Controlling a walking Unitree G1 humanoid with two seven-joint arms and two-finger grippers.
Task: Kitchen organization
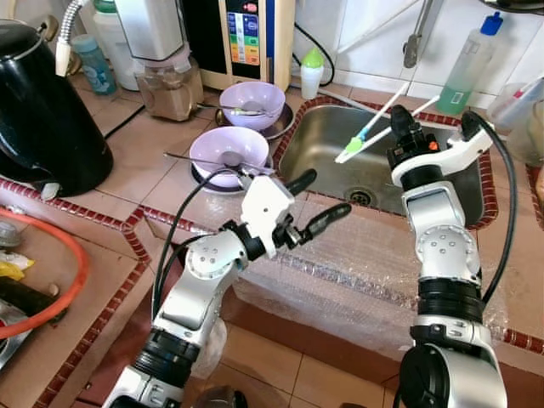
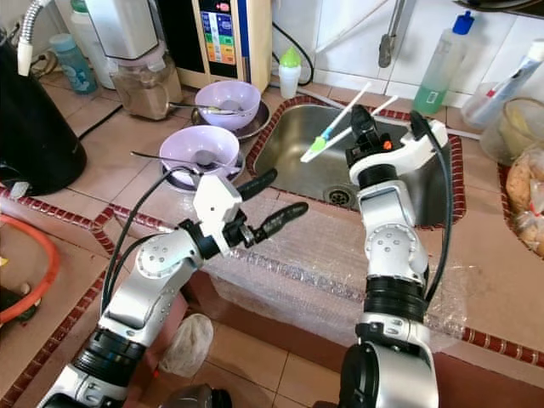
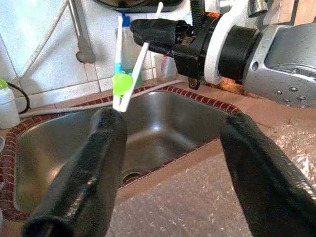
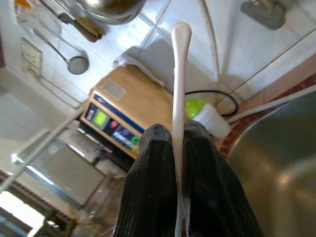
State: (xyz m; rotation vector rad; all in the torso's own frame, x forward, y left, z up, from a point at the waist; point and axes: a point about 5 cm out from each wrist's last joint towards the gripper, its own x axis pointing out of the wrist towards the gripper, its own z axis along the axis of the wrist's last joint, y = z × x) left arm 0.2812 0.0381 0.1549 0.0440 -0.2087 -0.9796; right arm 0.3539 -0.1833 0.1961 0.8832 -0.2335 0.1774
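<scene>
My right gripper (image 1: 399,126) is raised over the steel sink (image 1: 316,140) and is shut on a pair of white chopsticks joined by a green and blue piece. Their joined white tips point left over the basin, just past the green and blue piece. In the right wrist view a white chopstick (image 4: 178,89) runs up between the closed fingers (image 4: 153,168). My left gripper (image 1: 319,201) is open with nothing between its fingers. It hovers over the bubble wrap (image 1: 365,255) at the sink's front edge, just left of and below the chopsticks. From the left wrist view, the chopsticks (image 3: 123,64) hang beyond its spread fingers (image 3: 94,168).
Two purple bowls (image 1: 228,146) (image 1: 252,98) with spoons sit left of the sink. A black kettle (image 1: 38,110) stands at far left. A blender jar (image 1: 170,81), a green-capped bottle (image 1: 312,72) and a soap bottle (image 1: 463,72) line the back. An orange hose (image 1: 72,272) lies lower left.
</scene>
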